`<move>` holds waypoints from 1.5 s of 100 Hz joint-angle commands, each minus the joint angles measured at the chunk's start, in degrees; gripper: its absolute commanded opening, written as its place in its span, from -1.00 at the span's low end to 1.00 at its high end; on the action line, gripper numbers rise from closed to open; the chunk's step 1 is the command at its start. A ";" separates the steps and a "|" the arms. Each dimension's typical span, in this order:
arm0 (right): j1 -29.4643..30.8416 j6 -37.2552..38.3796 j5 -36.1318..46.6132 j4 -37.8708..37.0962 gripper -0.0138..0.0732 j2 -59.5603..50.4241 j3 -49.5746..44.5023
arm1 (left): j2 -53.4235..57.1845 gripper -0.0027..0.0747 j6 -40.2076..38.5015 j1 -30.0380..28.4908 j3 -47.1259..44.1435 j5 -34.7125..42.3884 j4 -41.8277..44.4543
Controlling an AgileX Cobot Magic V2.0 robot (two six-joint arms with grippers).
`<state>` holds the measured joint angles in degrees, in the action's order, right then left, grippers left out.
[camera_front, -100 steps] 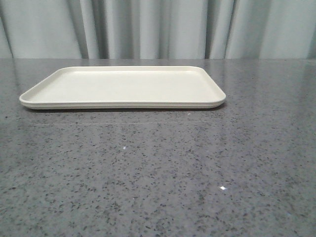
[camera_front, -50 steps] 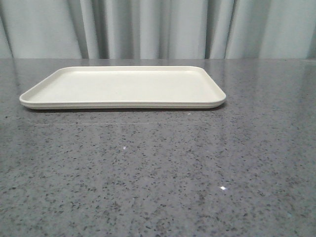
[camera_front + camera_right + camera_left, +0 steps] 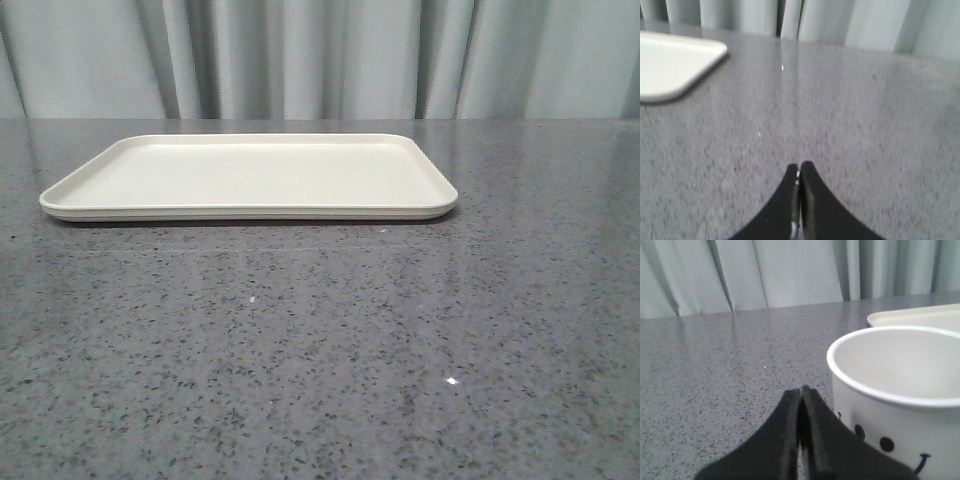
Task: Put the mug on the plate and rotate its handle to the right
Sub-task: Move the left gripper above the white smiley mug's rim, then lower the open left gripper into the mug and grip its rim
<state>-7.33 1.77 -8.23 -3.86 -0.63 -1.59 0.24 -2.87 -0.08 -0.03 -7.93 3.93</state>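
The cream plate (image 3: 250,180) lies flat at the middle back of the grey table; nothing stands on it. Its corner also shows in the left wrist view (image 3: 912,317) and the right wrist view (image 3: 670,65). The white mug (image 3: 900,405) with the black smiley face stands upright on the table, seen only in the left wrist view, close beside my left gripper (image 3: 801,390). Its handle is hidden. The left gripper is shut and empty. My right gripper (image 3: 800,166) is shut and empty over bare table. Neither gripper nor the mug shows in the front view.
The speckled grey table (image 3: 320,350) runs to a pale curtain (image 3: 320,60) at the back.
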 commanded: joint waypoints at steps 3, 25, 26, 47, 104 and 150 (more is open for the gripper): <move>0.03 -0.55 12.98 -0.76 -0.84 -1.15 0.12 | 1.69 -0.98 -0.58 0.42 0.78 6.11 -3.00; 0.03 -0.44 10.76 -0.66 -0.84 -0.40 7.95 | 1.61 -0.98 -0.58 0.42 7.59 5.53 -11.97; 0.03 -0.33 10.26 -0.63 -0.84 -0.32 8.79 | 1.47 -0.98 -0.58 0.42 7.94 5.13 -12.55; 0.03 0.32 -6.14 -0.53 -0.84 5.52 23.52 | -3.33 -0.98 -0.58 0.42 20.91 -5.55 -15.18; 0.03 0.32 -39.74 -0.22 -0.84 32.38 51.77 | -32.58 -0.98 -0.58 0.42 54.78 -47.88 -21.98; 0.03 0.32 -40.50 1.50 -0.84 34.74 52.57 | -39.47 -0.98 -0.19 0.42 57.02 -51.81 -22.07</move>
<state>-7.33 2.22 -52.10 -2.32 33.47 49.11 -38.72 -2.87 -0.08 55.18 -62.64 -16.58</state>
